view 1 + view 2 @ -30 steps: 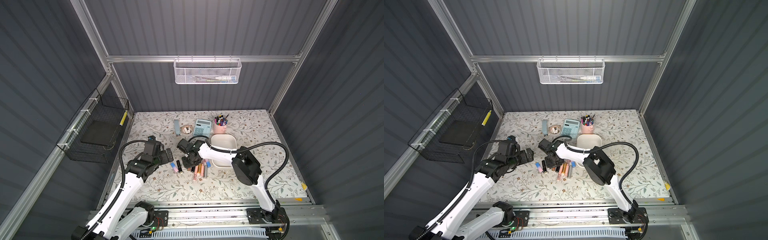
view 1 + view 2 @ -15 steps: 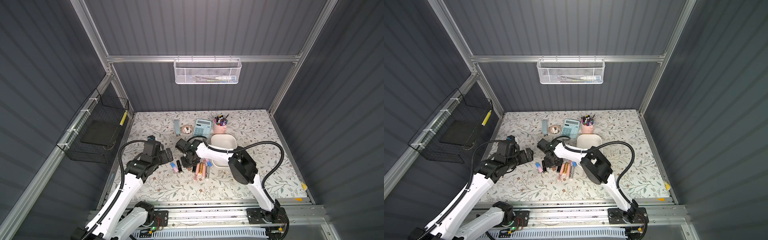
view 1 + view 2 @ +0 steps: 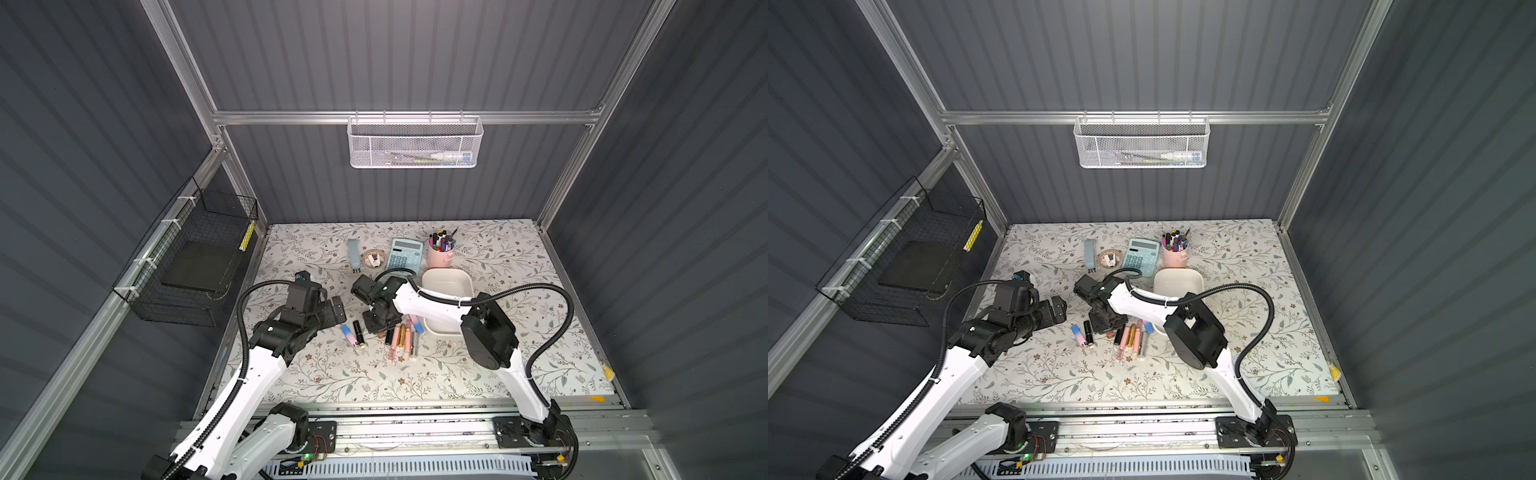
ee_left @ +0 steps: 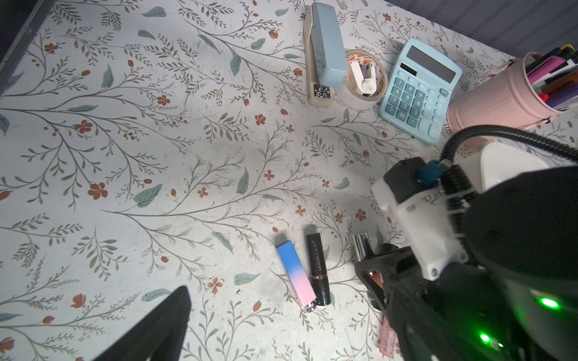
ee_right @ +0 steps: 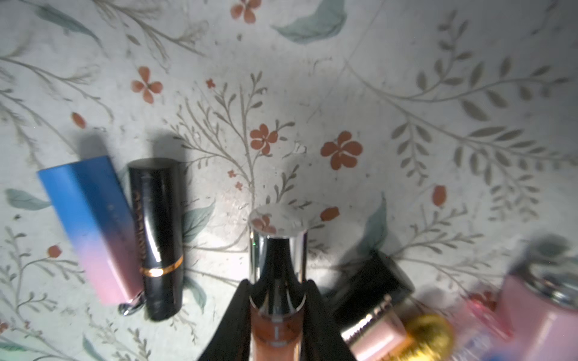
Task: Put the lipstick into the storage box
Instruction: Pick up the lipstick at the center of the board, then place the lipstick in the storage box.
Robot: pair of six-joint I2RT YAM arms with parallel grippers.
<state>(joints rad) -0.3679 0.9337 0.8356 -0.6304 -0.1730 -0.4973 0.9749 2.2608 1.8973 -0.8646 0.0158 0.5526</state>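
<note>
Both top views sit high above the table [image 3: 498, 266], well back from the calculator [image 3: 405, 254] on the robot's side, tilted steeply down toward it; they cover nearly the same whole scene. The left wrist camera hangs at middling height to the robot's left of the calculator, facing it obliquely. The right wrist camera sits very low, nearer the robot than the calculator, close over the silver-capped tube [image 5: 277, 250]. All four views share the blue-to-pink tube [image 4: 295, 275] and the black tube [image 4: 317, 268] beside it
</note>
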